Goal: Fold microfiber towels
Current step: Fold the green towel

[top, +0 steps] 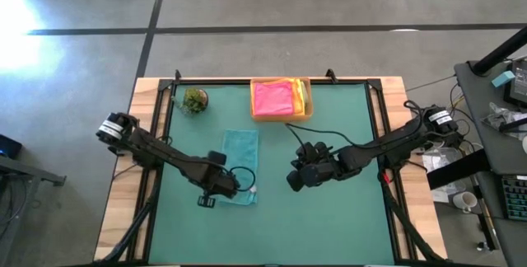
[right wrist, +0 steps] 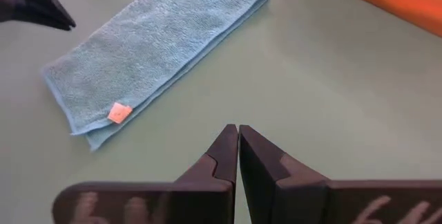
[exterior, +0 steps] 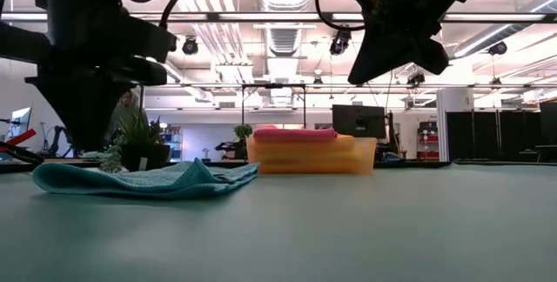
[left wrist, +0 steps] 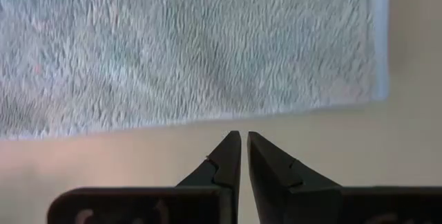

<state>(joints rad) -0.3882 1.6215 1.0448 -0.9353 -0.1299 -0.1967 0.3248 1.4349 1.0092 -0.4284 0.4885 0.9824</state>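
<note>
Left gripper closed, empty, hovering over near end of folded teal towel, arm angled in from left. Right gripper closed, empty, raised right of towel. Far: pink towel on stack in tray.

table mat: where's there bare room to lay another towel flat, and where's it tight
Free: the green mat along the near edge, below both grippers, and its right side between the right gripper and the frame. Crowded: the far edge, with the plant ball and the tray of towels, and the left centre, where the left gripper sits by the folded teal towel.
</note>
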